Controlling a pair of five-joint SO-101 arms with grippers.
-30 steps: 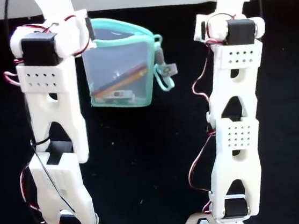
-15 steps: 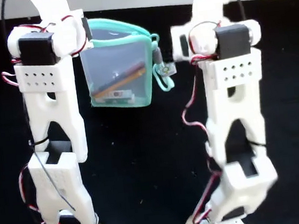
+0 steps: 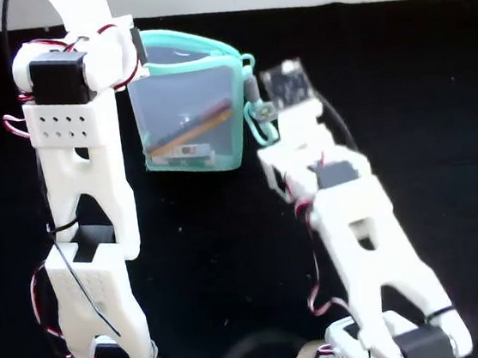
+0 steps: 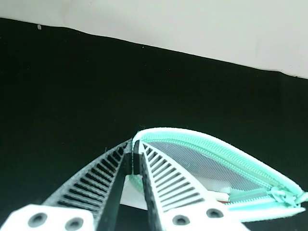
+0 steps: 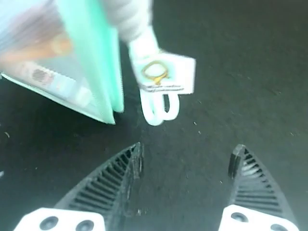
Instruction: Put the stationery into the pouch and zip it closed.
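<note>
A translucent pouch (image 3: 188,107) with teal trim hangs with its mouth up, the zipper parted along the top. Inside lie an orange pencil (image 3: 197,125) and a small white item (image 3: 186,153). My left gripper (image 4: 133,153) is shut on the pouch's (image 4: 211,163) teal rim at one end of the mouth. At the other end sits the zip slider (image 4: 283,195). My right gripper (image 5: 187,154) stands open a short way below the white zip pull tag (image 5: 163,77) and its loop (image 5: 156,108), touching neither. The pouch's side (image 5: 57,62) is beside them.
The table is covered in black cloth (image 3: 440,121) with a white wall behind it (image 4: 192,24). The left arm (image 3: 82,162) stands upright beside the pouch. The right arm (image 3: 346,210) leans in from the lower right toward the pouch's zip end.
The right arm has swung down from upright and leaned left toward the pouch's zip pull. The left arm and the pouch have kept still.
</note>
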